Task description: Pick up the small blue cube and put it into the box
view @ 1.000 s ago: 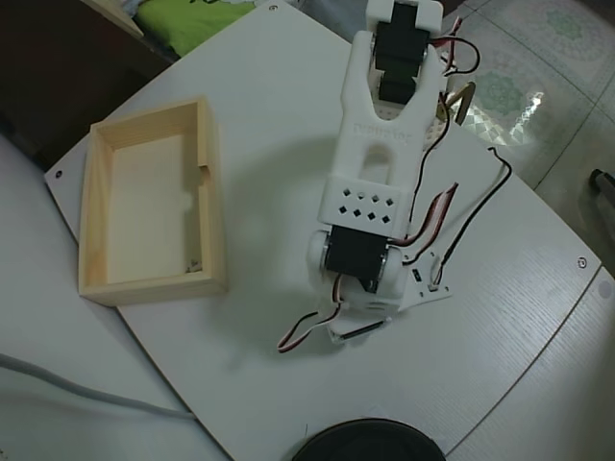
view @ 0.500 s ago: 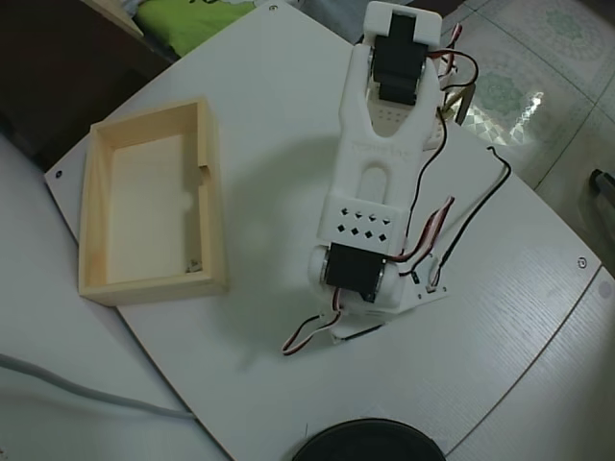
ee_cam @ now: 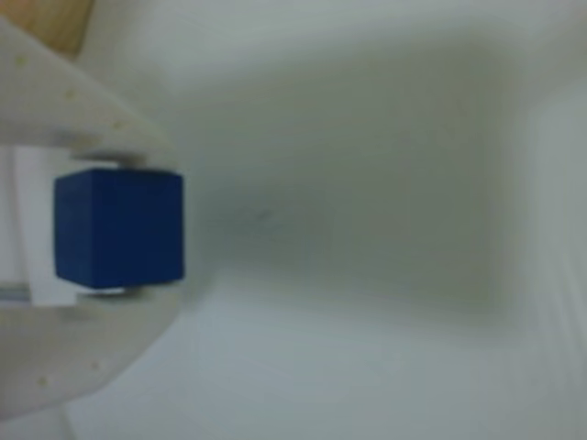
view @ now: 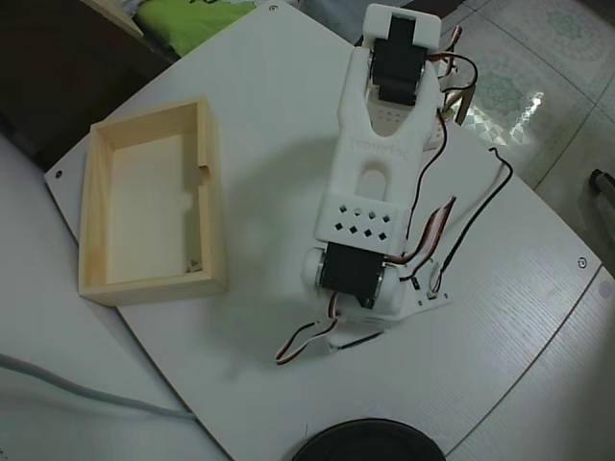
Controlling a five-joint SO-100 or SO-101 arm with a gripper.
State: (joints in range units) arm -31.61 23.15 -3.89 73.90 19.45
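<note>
In the wrist view the small blue cube (ee_cam: pixel 117 227) sits between my two white fingers (ee_cam: pixel 83 110) at the left of the frame. My gripper (ee_cam: pixel 151 227) is shut on the cube, with one finger above it and one below. Blurred white table surface lies behind. In the overhead view the pale wooden box (view: pixel 213 206) stands on the white table (view: pixel 259 106) to the left of the white arm (view: pixel 370 163), apart from it. Its notch is in the long wall that faces the arm. The gripper and the cube are hidden under the arm in that view.
A black round object (view: pixel 370 444) lies at the bottom edge of the overhead view and a grey cable (view: pixel 77 394) at the lower left. A green object (view: pixel 192 17) is beyond the far table edge. A tan patch (ee_cam: pixel 46 23) shows in the wrist view's top left corner.
</note>
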